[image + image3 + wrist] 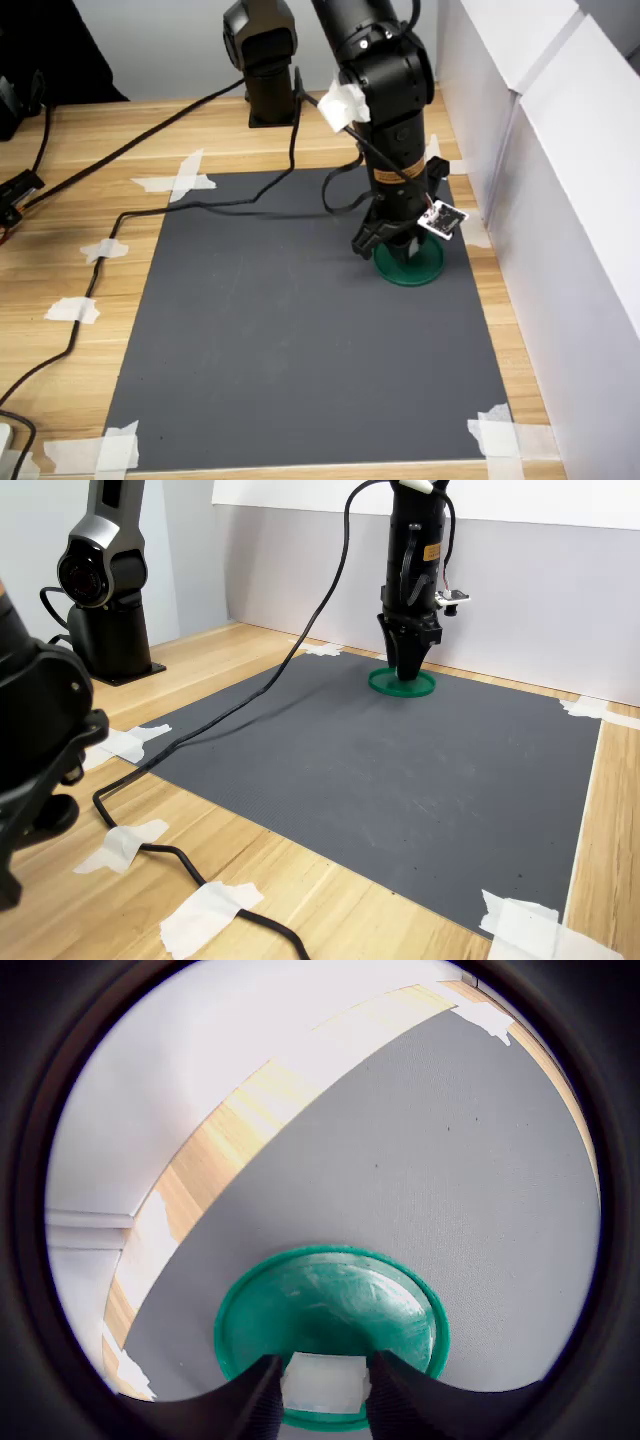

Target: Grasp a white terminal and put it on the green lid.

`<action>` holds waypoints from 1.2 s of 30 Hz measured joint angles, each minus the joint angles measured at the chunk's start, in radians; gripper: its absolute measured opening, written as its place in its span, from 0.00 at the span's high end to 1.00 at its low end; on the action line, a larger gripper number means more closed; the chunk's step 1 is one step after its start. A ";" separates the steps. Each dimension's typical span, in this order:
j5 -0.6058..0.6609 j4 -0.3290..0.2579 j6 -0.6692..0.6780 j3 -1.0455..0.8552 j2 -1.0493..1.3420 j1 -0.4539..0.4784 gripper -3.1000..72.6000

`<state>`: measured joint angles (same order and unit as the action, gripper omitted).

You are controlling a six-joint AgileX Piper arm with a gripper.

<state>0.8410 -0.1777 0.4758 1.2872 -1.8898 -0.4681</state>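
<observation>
The green lid (418, 270) (385, 687) (330, 1310) lies flat on the dark mat near the white wall, toward the first exterior view's right. My gripper (398, 248) (407, 672) (322, 1385) points straight down over the lid, its tips just above or touching the disc. In the wrist view the white terminal (322, 1382) sits clamped between the two dark fingers (255, 1400), right over the lid's near rim. The second exterior view hides the terminal behind the fingers.
A dark grey mat (300, 330) is taped to a wooden table. White panels (560, 200) stand close beside the lid. A black cable (200, 205) runs across the mat's far edge. A second arm base (262, 60) stands at the back.
</observation>
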 joint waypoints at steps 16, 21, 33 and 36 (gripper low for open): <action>-0.056 -0.048 -0.085 -0.050 0.220 0.023 0.12; -0.237 -0.050 -0.098 -0.229 0.480 0.156 0.41; -0.783 -0.071 -0.120 -0.826 1.122 0.540 0.97; -0.841 -0.078 -0.123 -0.981 1.254 0.576 0.98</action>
<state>0.0000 -0.2555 0.3526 0.3064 -0.6356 0.1079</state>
